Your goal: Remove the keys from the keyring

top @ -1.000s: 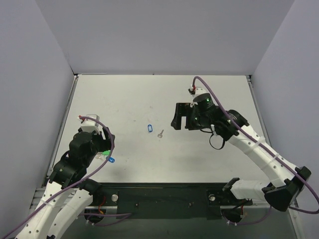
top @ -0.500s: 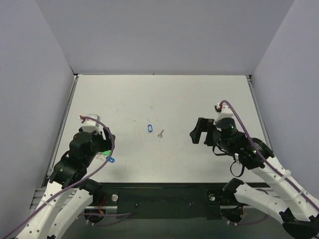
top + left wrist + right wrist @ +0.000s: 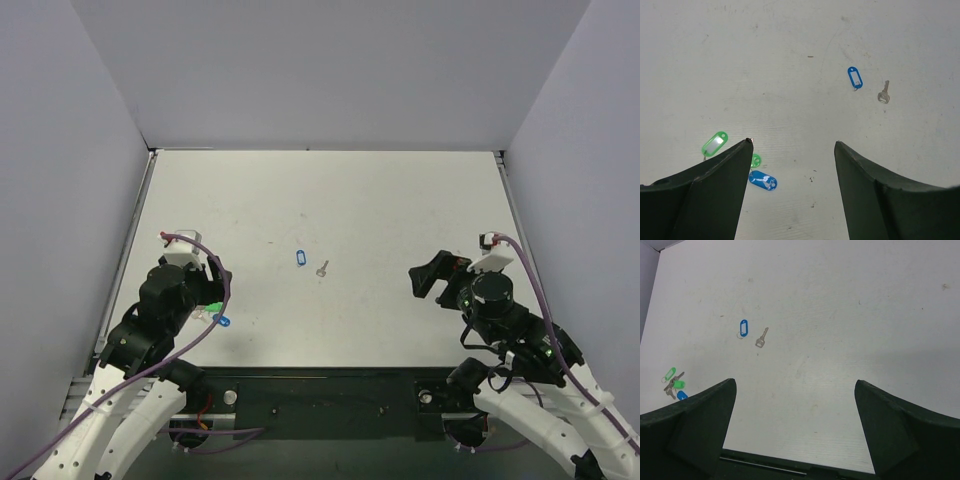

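Observation:
A tiny silver key (image 3: 322, 268) (image 3: 883, 93) (image 3: 761, 338) lies alone on the white table, just right of the light-blue keyring tag (image 3: 299, 258) (image 3: 855, 78) (image 3: 743, 328); the two lie apart, not joined. My left gripper (image 3: 212, 290) (image 3: 792, 142) hovers open at the table's left, above the bunched tags, nothing between its fingers. My right gripper (image 3: 436, 276) (image 3: 795, 382) stands wide open and empty near the front right, well right of the key.
A bunch of green tags (image 3: 715, 144) (image 3: 669, 375) and a dark blue tag (image 3: 763, 180) (image 3: 223, 321) lies by the left gripper. The table's dark front edge (image 3: 765, 466) shows under the right gripper. Grey walls enclose the table (image 3: 330, 190).
My right arm has pulled back from near the key toward the front right corner, its jaws opening wider. The left arm, key and tag have not moved.

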You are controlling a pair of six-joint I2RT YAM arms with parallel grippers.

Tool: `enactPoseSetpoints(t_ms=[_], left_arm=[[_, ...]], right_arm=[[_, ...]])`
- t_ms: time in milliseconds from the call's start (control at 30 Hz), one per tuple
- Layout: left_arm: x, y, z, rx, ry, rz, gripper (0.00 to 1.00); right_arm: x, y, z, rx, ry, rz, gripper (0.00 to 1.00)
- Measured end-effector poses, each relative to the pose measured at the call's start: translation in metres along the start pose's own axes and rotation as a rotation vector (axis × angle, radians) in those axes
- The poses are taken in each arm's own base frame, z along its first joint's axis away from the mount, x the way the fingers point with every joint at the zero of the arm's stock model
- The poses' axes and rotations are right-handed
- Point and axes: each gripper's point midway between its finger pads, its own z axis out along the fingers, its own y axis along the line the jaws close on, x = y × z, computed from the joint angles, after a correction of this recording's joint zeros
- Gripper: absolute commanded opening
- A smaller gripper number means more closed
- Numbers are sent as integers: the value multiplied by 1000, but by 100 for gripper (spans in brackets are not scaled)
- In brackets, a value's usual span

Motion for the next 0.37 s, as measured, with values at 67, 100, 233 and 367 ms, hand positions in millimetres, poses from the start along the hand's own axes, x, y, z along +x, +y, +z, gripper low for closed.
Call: enactPoseSetpoints(t_ms=[67, 100, 233, 367], left_arm=[[0, 0, 0, 0, 0, 0, 76], [0, 0, 0, 0, 0, 0, 76], [0, 0, 0, 0, 1, 1, 76], [0, 0, 1, 2, 3, 1, 76]], right_arm=[[2, -3, -2, -3, -6, 7, 100], [4, -5, -4, -6, -11, 11, 100], [8, -12, -10, -13, -30, 32, 99], [9, -16, -14, -20, -40, 52, 99]])
